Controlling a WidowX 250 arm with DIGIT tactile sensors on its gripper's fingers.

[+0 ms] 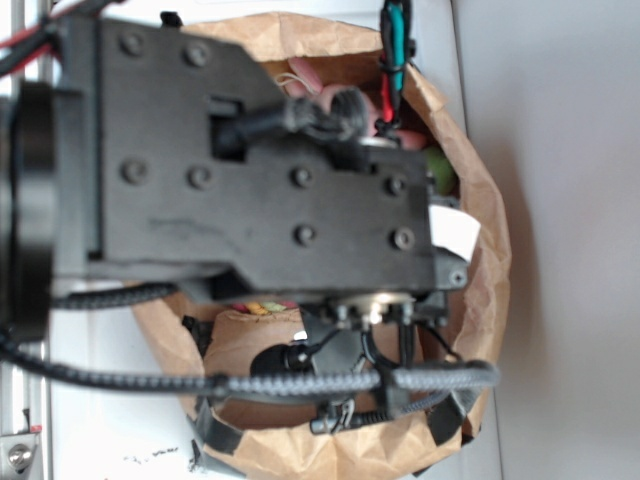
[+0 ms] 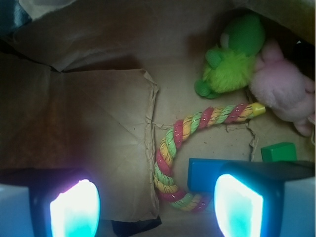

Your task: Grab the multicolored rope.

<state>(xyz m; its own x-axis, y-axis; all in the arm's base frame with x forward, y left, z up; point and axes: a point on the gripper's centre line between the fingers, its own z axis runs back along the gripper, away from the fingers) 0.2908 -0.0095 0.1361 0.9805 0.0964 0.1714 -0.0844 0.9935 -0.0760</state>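
**Fingers spread above rope in paper bag**

Wrist view: gripper (image 2: pixel 157 207) hangs inside a brown paper bag (image 2: pixel 89 128), fingers (image 2: pixel 75 210) spread wide, holding nothing. The multicolored rope (image 2: pixel 170 148) lies on the bag floor in a curve, one end running up right toward a pink plush toy (image 2: pixel 284 89), the lower bend between the fingers, nearer the right one. A blue block (image 2: pixel 202 175) sits inside the rope's curve, touching or just beside it. Green block (image 2: pixel 279 151) to the right. Green-yellow plush toy (image 2: pixel 232 64) above the rope, against the pink one.

Exterior view: arm body (image 1: pixel 250 190) covers most of the bag opening; a sliver of rope shows beneath it.
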